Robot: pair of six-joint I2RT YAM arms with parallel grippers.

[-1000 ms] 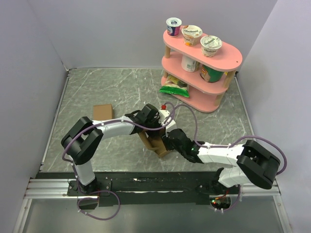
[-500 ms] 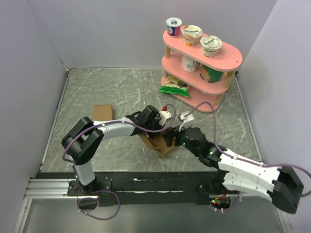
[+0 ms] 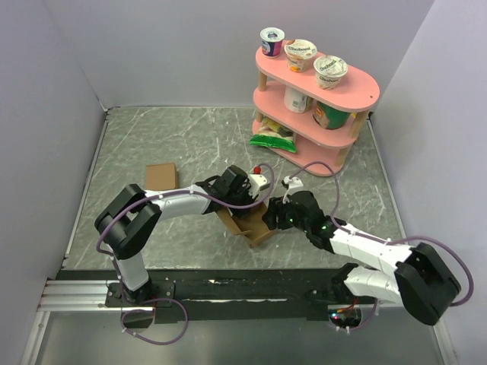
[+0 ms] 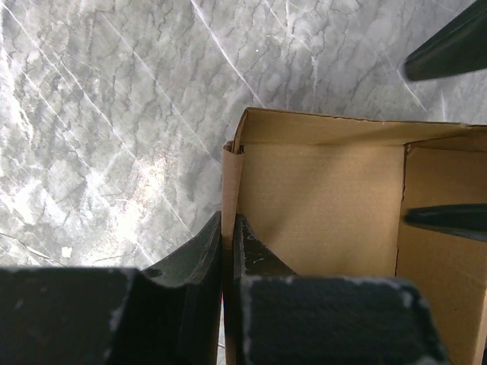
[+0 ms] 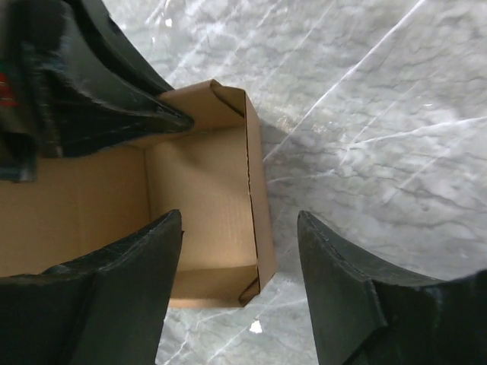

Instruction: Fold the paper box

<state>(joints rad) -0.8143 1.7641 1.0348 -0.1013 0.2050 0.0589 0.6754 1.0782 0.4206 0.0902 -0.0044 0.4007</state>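
Note:
The paper box (image 3: 248, 223) is an open-topped brown carton standing on the marbled table between my two arms. My left gripper (image 3: 246, 201) is shut on its wall; in the left wrist view the thin cardboard edge (image 4: 228, 182) sits pinched between the two black fingers (image 4: 196, 251). My right gripper (image 3: 269, 218) is open at the opposite side. In the right wrist view its left finger (image 5: 133, 262) hangs over the box's inside (image 5: 202, 198) and its right finger (image 5: 338, 277) over the table, straddling the wall without touching it.
A smaller neat brown cardboard cube (image 3: 160, 175) lies to the left. A pink three-tier shelf (image 3: 358, 95) at the back right carries yogurt cups (image 3: 301, 54) and jars, with a green snack bag (image 3: 273, 139) at its foot. Grey walls enclose the table.
My right arm swung out to the right and came back, and its jaws opened wider and now straddle the box's right wall. My left gripper kept its hold and stayed put.

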